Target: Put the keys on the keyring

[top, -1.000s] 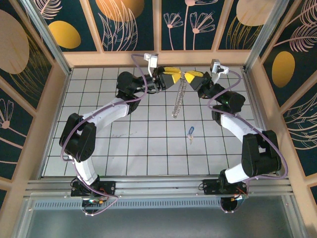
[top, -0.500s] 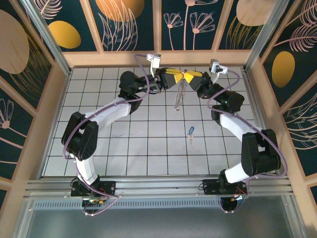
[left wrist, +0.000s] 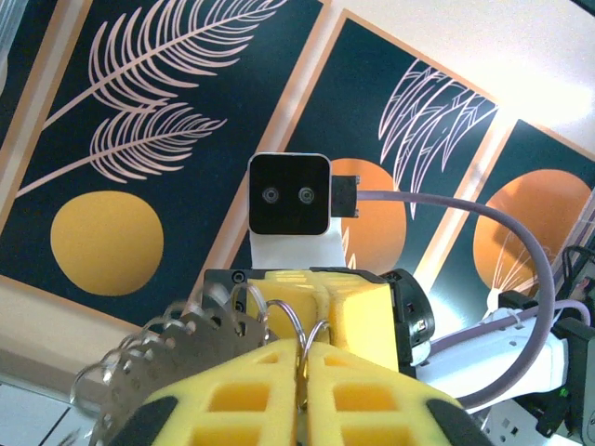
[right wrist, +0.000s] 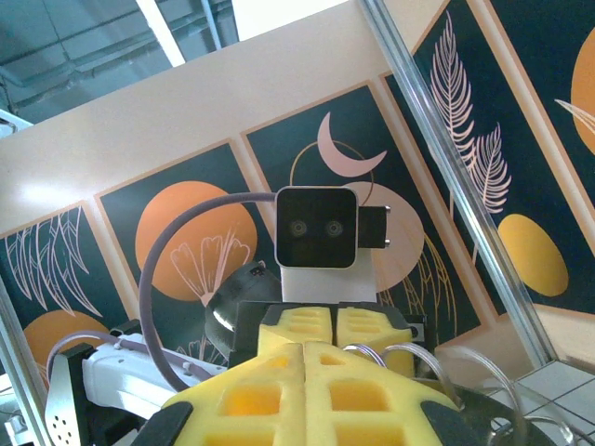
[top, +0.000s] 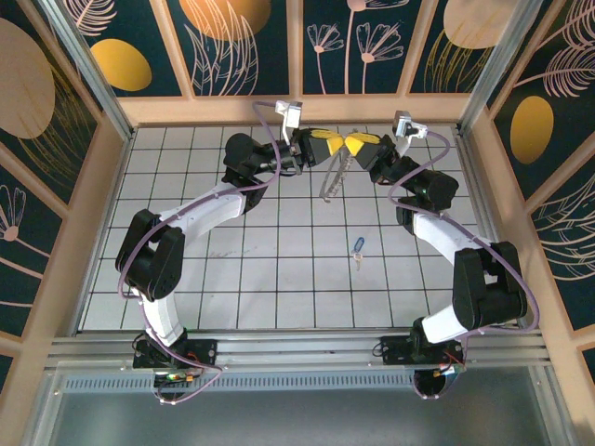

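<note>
The keyring [top: 333, 177] is hanging near the back of the tiled floor [top: 167, 158]. Its top end is being pinched where the two grippers meet, and its chain is drooping toward the near side. The left gripper [top: 337, 146] is clamping a wire loop of the ring between its yellow fingers [left wrist: 232, 400], which are pressing tight together, and chain links are fanning out to their left. The right gripper [top: 350, 142] is facing it tip to tip, its jaws also pressing together on the ring, with wire loops showing just right of its fingers [right wrist: 363, 400]. The key [top: 358, 248] is lying flat on the tiles, well apart from the chain and nearer the arm bases, with bare floor all around it. The wooden back ledge [top: 297, 110] is running close behind both grippers.
</note>
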Robot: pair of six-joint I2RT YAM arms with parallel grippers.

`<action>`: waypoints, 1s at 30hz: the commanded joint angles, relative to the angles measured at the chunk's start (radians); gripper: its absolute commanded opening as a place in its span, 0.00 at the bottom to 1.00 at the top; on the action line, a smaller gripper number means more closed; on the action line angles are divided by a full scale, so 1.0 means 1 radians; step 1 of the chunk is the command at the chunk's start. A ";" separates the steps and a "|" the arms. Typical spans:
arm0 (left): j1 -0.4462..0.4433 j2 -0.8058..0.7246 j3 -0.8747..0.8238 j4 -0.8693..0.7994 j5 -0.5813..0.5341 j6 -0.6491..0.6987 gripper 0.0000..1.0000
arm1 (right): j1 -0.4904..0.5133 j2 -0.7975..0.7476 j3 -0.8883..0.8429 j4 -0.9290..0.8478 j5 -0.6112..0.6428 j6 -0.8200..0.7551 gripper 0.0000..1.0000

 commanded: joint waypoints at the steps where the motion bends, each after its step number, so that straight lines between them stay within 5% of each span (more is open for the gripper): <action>1: -0.007 0.001 0.024 0.047 0.013 0.004 0.03 | 0.009 -0.001 0.029 0.138 0.005 0.013 0.00; 9: -0.007 -0.016 0.003 0.044 0.003 0.024 0.00 | 0.001 -0.007 0.028 0.101 0.009 0.010 0.00; 13: -0.006 -0.054 -0.022 -0.051 -0.014 0.126 0.00 | -0.050 -0.049 0.010 0.000 0.034 0.020 0.30; 20: -0.006 -0.153 -0.061 -0.271 -0.056 0.387 0.00 | -0.160 -0.226 -0.053 -0.520 0.116 -0.126 0.41; 30: -0.007 -0.249 -0.124 -0.491 -0.201 0.701 0.00 | -0.221 -0.335 -0.112 -1.107 0.205 -0.362 0.43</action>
